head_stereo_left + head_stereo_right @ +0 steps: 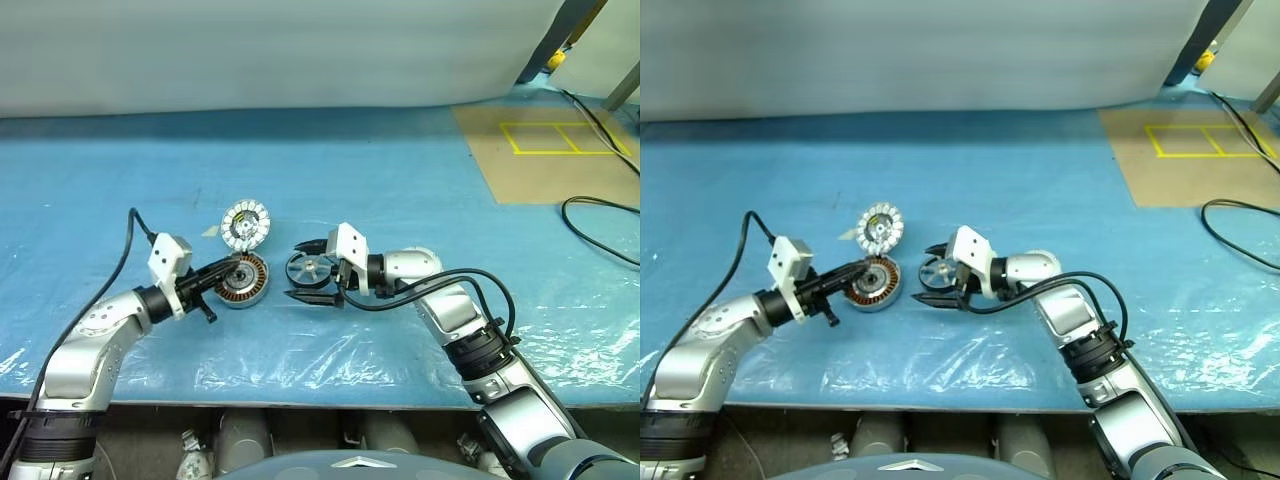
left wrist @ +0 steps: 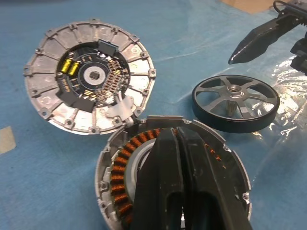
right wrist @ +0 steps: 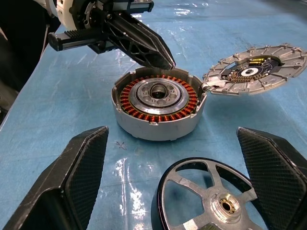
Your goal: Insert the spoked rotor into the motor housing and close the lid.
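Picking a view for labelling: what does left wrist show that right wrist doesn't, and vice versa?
Left wrist alone: the left gripper's shut fingers from behind, covering most of the motor housing; the lid's circuit face nearly head-on; the whole spoked rotor.

Right wrist alone: the housing's copper windings and silver hub unobstructed; the right gripper's open fingers either side of the rotor, which is cut off at the frame edge.

Both: housing, lid open and joined at its rim, rotor lying on the blue sheet.

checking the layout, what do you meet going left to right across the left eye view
left gripper → motor housing → spoked rotor → right gripper's white wrist block; the lid overlaps above the housing, left out
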Robot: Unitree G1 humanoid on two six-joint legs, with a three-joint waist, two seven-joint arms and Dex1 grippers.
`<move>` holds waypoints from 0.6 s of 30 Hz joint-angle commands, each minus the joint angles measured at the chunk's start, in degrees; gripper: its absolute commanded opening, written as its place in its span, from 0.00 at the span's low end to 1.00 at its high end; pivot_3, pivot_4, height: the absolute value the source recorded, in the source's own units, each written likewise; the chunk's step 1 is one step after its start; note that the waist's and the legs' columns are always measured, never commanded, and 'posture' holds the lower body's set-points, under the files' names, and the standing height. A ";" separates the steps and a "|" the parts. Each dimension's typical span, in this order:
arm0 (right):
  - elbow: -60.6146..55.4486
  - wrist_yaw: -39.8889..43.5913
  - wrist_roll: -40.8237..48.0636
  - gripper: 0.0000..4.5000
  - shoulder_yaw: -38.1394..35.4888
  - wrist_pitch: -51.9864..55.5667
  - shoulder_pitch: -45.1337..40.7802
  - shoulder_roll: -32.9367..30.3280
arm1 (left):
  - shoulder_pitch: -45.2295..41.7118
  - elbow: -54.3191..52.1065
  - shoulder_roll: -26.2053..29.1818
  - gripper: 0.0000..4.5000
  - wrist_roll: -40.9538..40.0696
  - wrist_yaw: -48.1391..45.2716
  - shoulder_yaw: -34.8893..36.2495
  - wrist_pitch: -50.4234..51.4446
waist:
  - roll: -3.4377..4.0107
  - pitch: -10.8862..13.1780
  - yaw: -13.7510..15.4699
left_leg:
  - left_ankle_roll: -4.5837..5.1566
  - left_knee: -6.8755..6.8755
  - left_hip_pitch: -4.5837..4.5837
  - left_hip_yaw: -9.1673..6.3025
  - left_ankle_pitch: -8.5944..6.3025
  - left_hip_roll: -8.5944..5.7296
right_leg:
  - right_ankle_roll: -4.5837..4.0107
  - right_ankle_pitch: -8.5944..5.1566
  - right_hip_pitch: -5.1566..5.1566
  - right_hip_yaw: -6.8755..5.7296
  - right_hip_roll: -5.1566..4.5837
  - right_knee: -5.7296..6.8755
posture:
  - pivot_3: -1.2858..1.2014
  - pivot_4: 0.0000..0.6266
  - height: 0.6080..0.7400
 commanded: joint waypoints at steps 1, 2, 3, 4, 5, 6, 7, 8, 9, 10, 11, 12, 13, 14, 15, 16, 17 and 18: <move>-0.74 -0.03 0.18 1.00 -0.29 -1.22 -0.32 0.30 | -1.30 -3.33 0.00 0.00 0.35 1.88 -0.56 1.20 | 0.00 0.00 -0.04 | 0.00 0.00 0.00 0.00 0.00 0.00 | 0.00 0.00 0.00 0.00 0.00 0.00 | 0.52 0.24 1.00; -0.66 -0.03 0.12 1.00 -0.28 -1.29 -0.33 0.29 | -1.50 -3.72 0.03 0.00 0.07 1.98 -0.85 1.78 | 0.00 0.00 -0.07 | 0.00 0.00 0.00 0.00 0.00 0.00 | 0.00 0.00 0.00 0.00 0.00 0.00 | 0.52 0.24 1.00; -0.59 -0.03 0.07 1.00 -0.26 -1.36 -0.32 0.27 | -1.58 -3.99 0.14 0.00 -0.02 2.01 -1.11 2.22 | 0.00 0.00 -0.07 | 0.00 0.00 0.00 0.00 0.00 0.00 | 0.00 0.00 0.00 0.00 0.00 0.00 | 0.52 0.24 1.00; -0.55 -0.04 0.02 1.00 -0.22 -1.43 -0.29 0.26 | -1.45 -3.97 0.49 0.00 0.52 2.02 -1.53 2.40 | 0.00 0.00 -0.06 | 0.00 0.00 -0.01 0.00 0.00 0.00 | 0.00 0.00 0.00 0.00 0.00 0.00 | 0.52 0.24 1.00; -0.57 -0.05 -0.01 1.00 -0.19 -1.47 -0.25 0.24 | -1.16 -3.72 1.03 0.00 1.50 1.97 -2.04 2.28 | 0.00 0.00 -0.06 | 0.00 -0.01 -0.01 0.00 0.00 0.00 | 0.00 0.00 0.00 0.00 0.00 -0.01 | 0.52 0.24 1.00; -0.68 -0.09 0.02 1.00 -0.18 -1.42 -0.20 0.26 | -0.80 -3.36 1.43 0.00 2.27 1.88 -2.31 1.98 | 0.00 0.00 -0.07 | 0.00 -0.01 -0.01 0.00 0.00 -0.01 | 0.00 0.00 0.00 0.00 0.00 -0.01 | 0.52 0.24 1.00; -0.74 -0.10 0.07 1.00 -0.21 -1.36 -0.20 0.27 | -0.59 -3.07 1.53 0.00 2.60 1.92 -2.33 1.84 | 0.00 0.00 -0.09 | 0.00 -0.01 -0.01 0.00 0.00 0.00 | 0.00 0.00 0.00 0.00 0.00 -0.01 | 0.52 0.24 1.00; -0.73 -0.11 0.08 1.00 -0.21 -1.37 -0.22 0.27 | -0.45 -2.92 1.65 0.00 2.85 1.98 -2.33 1.74 | 0.00 0.00 -0.09 | 0.00 -0.01 -0.01 0.00 0.00 0.00 | 0.00 0.00 0.00 0.00 0.00 -0.01 | 0.52 0.24 1.00; -0.65 -0.10 0.06 1.00 -0.22 -1.43 -0.25 0.25 | -0.38 -2.80 1.78 0.00 3.09 1.91 -2.40 1.60 | 0.00 0.00 -0.05 | 0.00 -0.01 -0.02 0.00 0.00 0.00 | 0.00 0.00 0.00 0.00 0.00 -0.01 | 0.52 0.24 1.00; -0.56 -0.10 0.02 1.00 -0.21 -1.51 -0.29 0.24 | -0.29 -2.70 1.87 0.00 3.35 1.80 -2.47 1.48 | 0.00 0.00 -0.03 | 0.00 -0.01 -0.01 0.00 0.00 0.00 | 0.00 0.00 0.00 0.00 0.00 -0.01 | 0.52 0.24 1.00; -0.52 -0.10 -0.01 1.00 -0.20 -1.55 -0.31 0.23 | -0.17 -2.62 1.95 0.00 3.60 1.67 -2.52 1.36 | 0.00 0.00 -0.02 | 0.00 0.00 0.00 0.00 0.00 -0.01 | 0.00 0.00 0.00 0.00 0.00 -0.01 | 0.52 0.24 1.00; -0.47 -0.08 -0.02 1.00 -0.21 -1.59 -0.34 0.21 | -0.08 -2.51 1.91 0.00 3.76 1.59 -2.52 1.25 | 0.00 0.00 -0.02 | 0.00 0.00 0.00 0.00 0.00 -0.01 | 0.00 0.00 0.00 0.00 0.00 -0.01 | 0.52 0.24 1.00; -0.47 -0.07 -0.02 1.00 -0.21 -1.59 -0.37 0.21 | 0.06 -2.36 1.92 0.00 3.98 1.54 -2.48 1.10 | 0.00 0.00 -0.02 | 0.00 0.00 0.00 0.00 0.00 -0.01 | 0.00 0.00 0.00 0.00 0.00 -0.01 | 0.52 0.24 1.00; -0.46 -0.09 -0.03 1.00 -0.19 -1.59 -0.41 0.25 | 0.22 -2.14 2.00 0.00 4.29 1.43 -2.48 0.89 | 0.00 0.00 -0.02 | 0.00 0.00 0.00 0.00 0.00 -0.01 | 0.00 0.00 0.00 0.00 0.00 -0.01 | 0.52 0.24 1.00; -0.44 -0.08 -0.03 1.00 -0.19 -1.63 -0.43 0.25 | 0.34 -1.96 2.03 0.00 4.59 1.37 -2.53 0.69 | 0.00 0.00 -0.03 | 0.00 0.00 0.00 0.00 0.00 0.00 | 0.00 0.00 0.00 0.00 0.00 -0.01 | 0.52 0.24 1.00; -0.40 -0.09 -0.06 1.00 -0.17 -1.66 -0.46 0.27 | 0.48 -1.73 2.06 0.00 4.90 1.28 -2.59 0.44 | 0.00 0.00 -0.04 | 0.00 -0.01 0.00 0.00 0.00 0.00 | 0.00 0.00 0.00 0.00 0.00 -0.01 | 0.52 0.24 1.00; -0.36 -0.10 -0.09 1.00 -0.16 -1.71 -0.49 0.29 | 0.61 -1.55 2.04 0.00 5.10 1.18 -2.61 0.23 | 0.00 0.00 -0.04 | 0.00 -0.01 0.00 0.00 0.00 0.00 | 0.00 0.00 0.00 0.00 0.00 -0.01 | 0.52 0.24 1.00; -0.32 -0.14 -0.13 1.00 -0.14 -1.74 -0.54 0.33 | 0.83 -1.30 2.20 0.00 5.54 1.06 -2.78 0.07 | 0.00 0.00 -0.04 | 0.00 -0.01 -0.01 0.00 0.00 0.00 | 0.00 0.00 0.00 0.00 0.00 -0.02 | 0.52 0.24 1.00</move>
